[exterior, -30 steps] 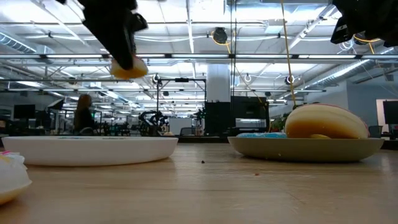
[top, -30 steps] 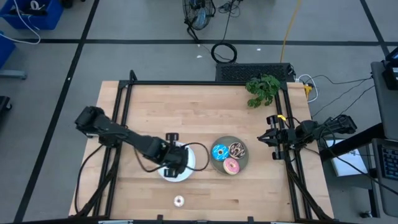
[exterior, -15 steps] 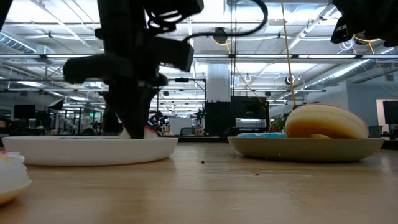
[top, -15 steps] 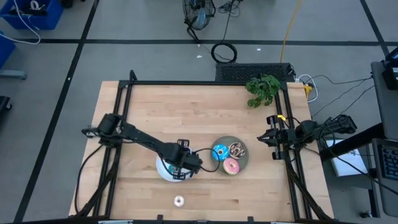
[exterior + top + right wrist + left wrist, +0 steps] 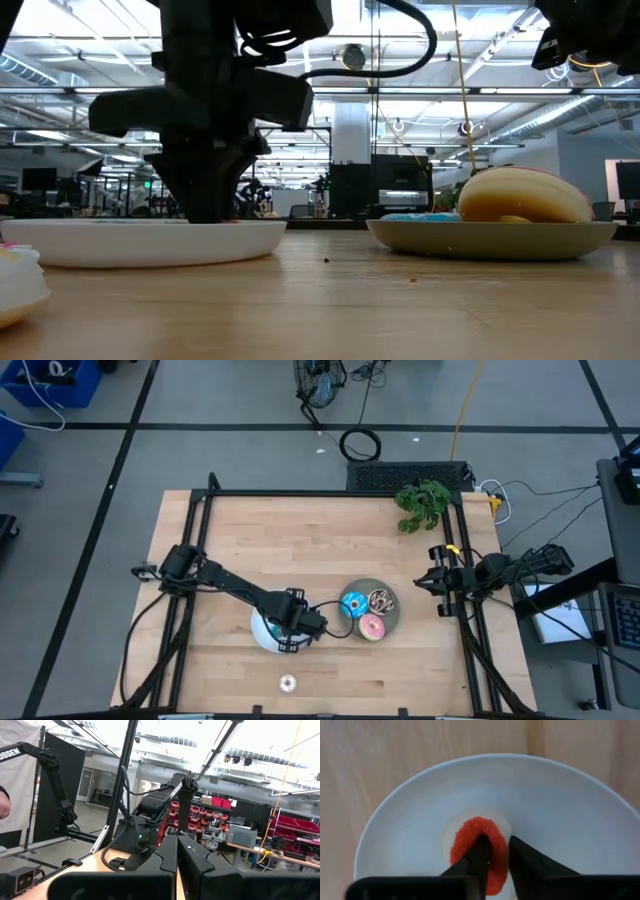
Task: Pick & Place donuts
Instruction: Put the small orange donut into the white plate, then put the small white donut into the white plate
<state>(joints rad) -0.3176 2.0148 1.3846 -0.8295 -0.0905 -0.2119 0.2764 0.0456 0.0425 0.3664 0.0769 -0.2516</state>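
Note:
My left gripper (image 5: 290, 635) points straight down onto the white plate (image 5: 260, 632), its fingers slightly open about a tiny red donut (image 5: 470, 835) that lies at the plate's middle. The low view shows the gripper (image 5: 205, 215) down at the plate (image 5: 150, 240). Blue (image 5: 353, 603), brown sprinkled (image 5: 381, 600) and pink (image 5: 372, 627) donuts lie on the grey plate (image 5: 392, 622). A tiny white donut (image 5: 288, 682) lies on the table near the front edge. My right gripper (image 5: 420, 584) waits shut at the right edge. My left gripper has one side of the red donut's ring (image 5: 500, 857) between its two fingers, coming from above and pointing down. One fingertip (image 5: 482, 845) stands over the donut's middle, the other (image 5: 516, 845) at its outer edge. The donut lies flat on the white plate.
A green plant sprig (image 5: 422, 503) lies at the far right corner. Bare wood lies across the far half and the left of the table. The black frame rails (image 5: 200, 560) run along the table's sides.
My left gripper has come down from well above the white plate, a little toward the near edge, carrying the small donut. The donut was hanging clear in the air; now it lies on the plate.

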